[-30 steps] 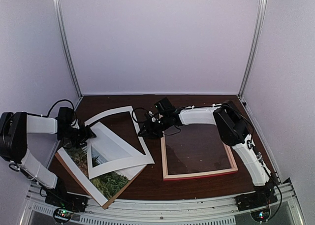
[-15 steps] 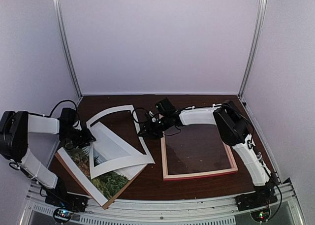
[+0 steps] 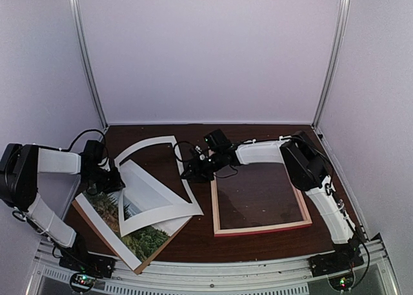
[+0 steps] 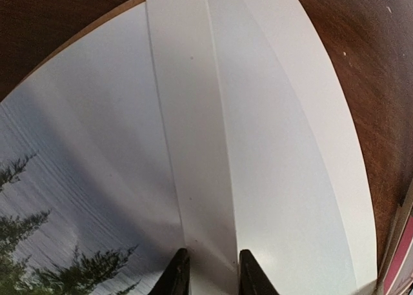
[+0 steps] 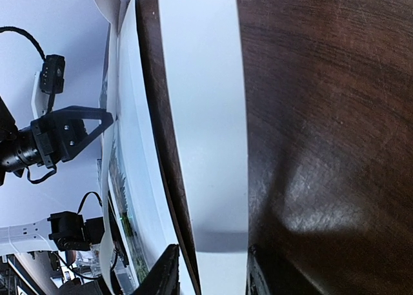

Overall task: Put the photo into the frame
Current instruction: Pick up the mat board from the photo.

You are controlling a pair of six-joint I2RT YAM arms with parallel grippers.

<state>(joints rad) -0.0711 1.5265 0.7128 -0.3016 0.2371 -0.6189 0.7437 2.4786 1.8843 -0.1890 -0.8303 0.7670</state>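
Arms share a white card mat border point(image 3: 161, 212): left tool point(image 3: 111, 179) is closing on its left rail, right tool point(image 3: 187, 173) straddles its right. Rectangular tree-and-sky photo point(image 3: 139, 240) lies lower left, beneath it; thin pink-railed frame point(image 3: 258, 230) lies centre-right on the dark wooden surface point(image 3: 193, 243). The print looks light, bendy and crease-prone, so is best taken by a free edge.

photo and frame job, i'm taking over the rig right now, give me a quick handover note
Left gripper: jaws closing on the left rail of the mat.
Right gripper: jaws open around the mat's right rail.
Photo: on the left, partly under the mat.
Frame: lying flat on the right, nothing in it.
Done: nothing placed yet.
Left: get the mat clear, then move the photo into the frame.
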